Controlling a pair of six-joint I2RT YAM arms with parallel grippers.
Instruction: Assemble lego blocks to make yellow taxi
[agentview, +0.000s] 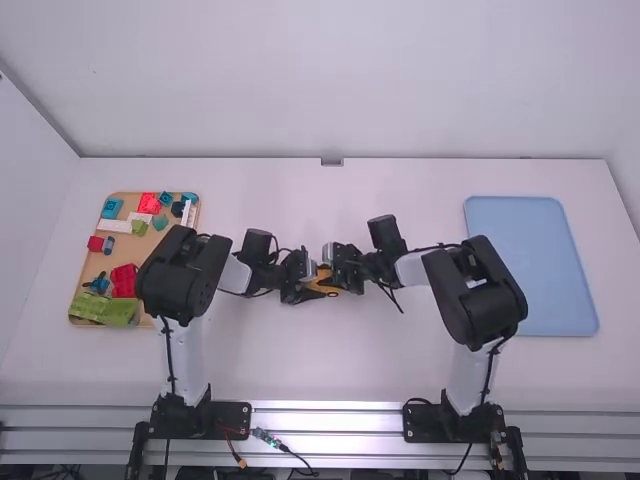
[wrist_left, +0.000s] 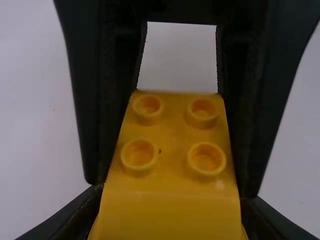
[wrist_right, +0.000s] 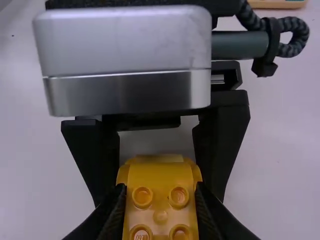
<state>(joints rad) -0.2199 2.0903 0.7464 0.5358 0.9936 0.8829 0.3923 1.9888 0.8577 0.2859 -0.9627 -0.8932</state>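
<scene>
High view has the pale worktop (agentview: 270, 370) carrying a blue tray (agentview: 530, 270) at three o'clock from the middle and a tan tray (agentview: 73, 300) of loose blocks at nine. Between them, held by both arms, is the yellow piece (agentview: 322, 282). The left hand (wrist_left: 172, 205) is clamped on it from the nine o'clock side; the right hand (wrist_right: 160, 202) is clamped on it from three. It may be more than one block, though with the hands so near each other I can't fairly tell where any seam runs.

The main risk is uneven force: if one arm pushes or twists harder, the piece could tilt and wedge its joint, or shear apart. Letting go with one hand before any joint is seated might drop a part. Smooth sides could slip under pressure, and fingers set close to the studs (wrist_left: 202, 114) could get in a next block's way.
</scene>
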